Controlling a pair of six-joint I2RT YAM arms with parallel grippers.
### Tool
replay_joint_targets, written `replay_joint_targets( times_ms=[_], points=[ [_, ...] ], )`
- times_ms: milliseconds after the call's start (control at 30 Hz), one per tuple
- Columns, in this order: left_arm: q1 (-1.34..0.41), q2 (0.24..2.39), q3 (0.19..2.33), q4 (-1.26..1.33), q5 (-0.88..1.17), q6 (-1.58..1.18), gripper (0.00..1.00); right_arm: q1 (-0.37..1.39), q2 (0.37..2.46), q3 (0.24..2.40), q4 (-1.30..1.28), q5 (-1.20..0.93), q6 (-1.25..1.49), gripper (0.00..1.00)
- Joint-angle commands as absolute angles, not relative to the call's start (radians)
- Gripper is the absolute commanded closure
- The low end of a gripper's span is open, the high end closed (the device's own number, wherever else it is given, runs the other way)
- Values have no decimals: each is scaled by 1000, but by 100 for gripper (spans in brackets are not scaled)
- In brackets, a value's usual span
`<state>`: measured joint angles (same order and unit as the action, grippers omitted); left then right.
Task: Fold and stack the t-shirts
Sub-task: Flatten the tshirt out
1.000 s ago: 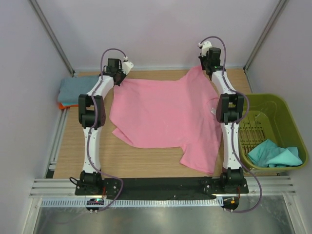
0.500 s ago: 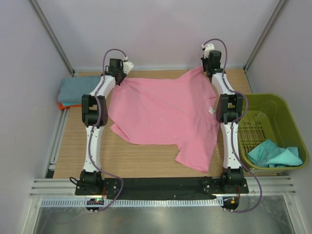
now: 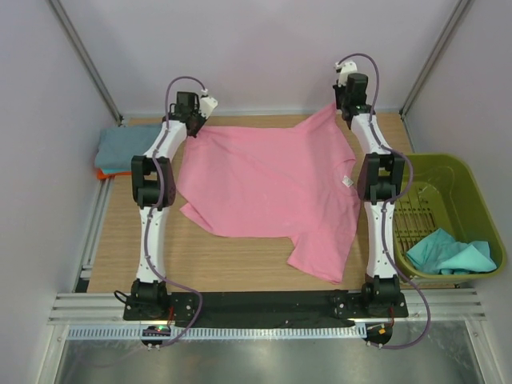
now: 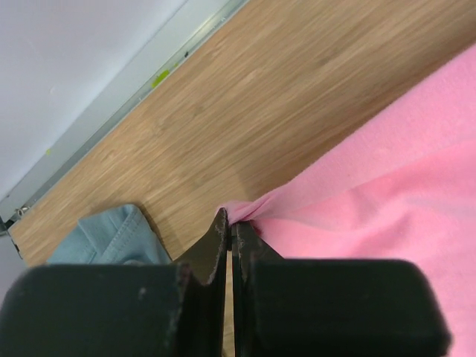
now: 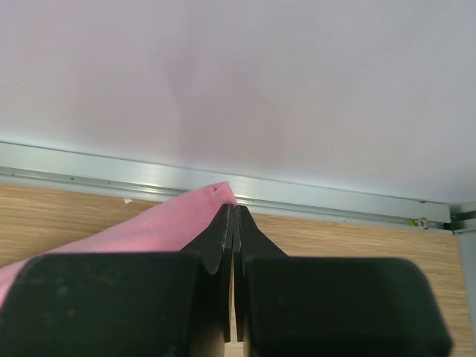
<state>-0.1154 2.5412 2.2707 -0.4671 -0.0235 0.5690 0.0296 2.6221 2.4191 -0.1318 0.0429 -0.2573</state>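
Observation:
A bright pink t-shirt (image 3: 268, 188) lies spread over the wooden table, rumpled toward the near right. My left gripper (image 3: 198, 128) is shut on the shirt's far left corner (image 4: 245, 212), low by the table. My right gripper (image 3: 342, 108) is shut on its far right corner (image 5: 216, 195), lifted near the back wall. A grey-blue shirt (image 3: 122, 146) lies folded on an orange one (image 3: 100, 174) at the far left; its cloth shows in the left wrist view (image 4: 111, 238). A teal shirt (image 3: 450, 253) lies crumpled in the basket.
An olive-green plastic basket (image 3: 436, 168) stands at the table's right edge. A metal rail (image 5: 335, 201) runs along the back wall, close to my right gripper. Bare wood (image 3: 232, 260) shows in front of the pink shirt.
Both grippers have pulled the pink shirt's far corners toward the back wall. The shirt's near edge has slid away from the front, and the right corner has risen.

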Motion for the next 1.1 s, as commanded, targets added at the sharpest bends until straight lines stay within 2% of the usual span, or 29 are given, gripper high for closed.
replay_joint_targets(
  times_ms=[0, 267, 400, 800, 1067],
  points=[
    [-103, 2424, 2306, -527, 38, 580, 100, 31, 2471, 2410, -110, 55, -242, 99],
    [-92, 2350, 2209, -554, 86, 568, 100, 34, 2402, 2346, -161, 25, -219, 99],
    [-84, 2323, 2203, -623, 117, 580, 100, 35, 2307, 2216, -189, 12, -218, 99],
    [-63, 2152, 1932, -649, 166, 586, 100, 38, 2076, 1886, -227, -69, -203, 99],
    [-63, 2137, 1991, -781, 285, 554, 100, 44, 2022, 1816, -242, -83, -184, 99]
  ],
)
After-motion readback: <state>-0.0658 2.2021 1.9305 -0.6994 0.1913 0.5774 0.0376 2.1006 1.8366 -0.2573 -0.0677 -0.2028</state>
